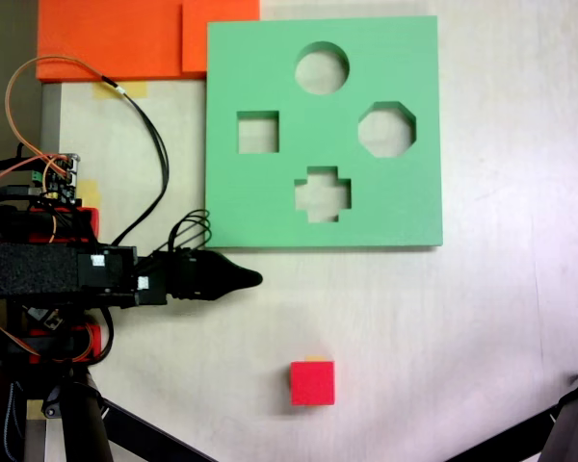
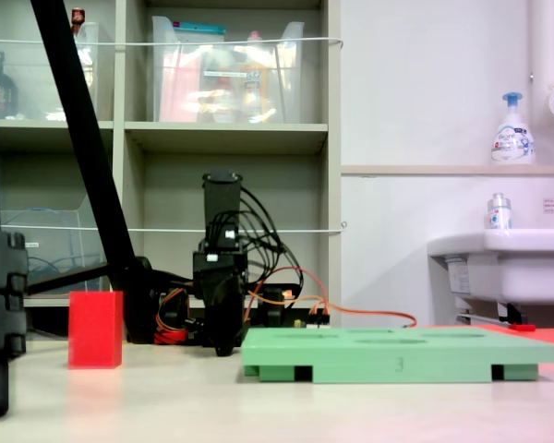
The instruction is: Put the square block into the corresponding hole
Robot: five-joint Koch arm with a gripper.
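From above, the square hole [image 1: 258, 132] is plain, red square block [image 1: 312, 383] well apart; side-on hides it. Whether the gripper [image 1: 250, 279] is parted, I cannot tell.

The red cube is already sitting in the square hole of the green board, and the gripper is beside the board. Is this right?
Not quite. In a fixed view the red cube sits on the table, apart from the green board; the square hole is empty. The gripper is beside the board.
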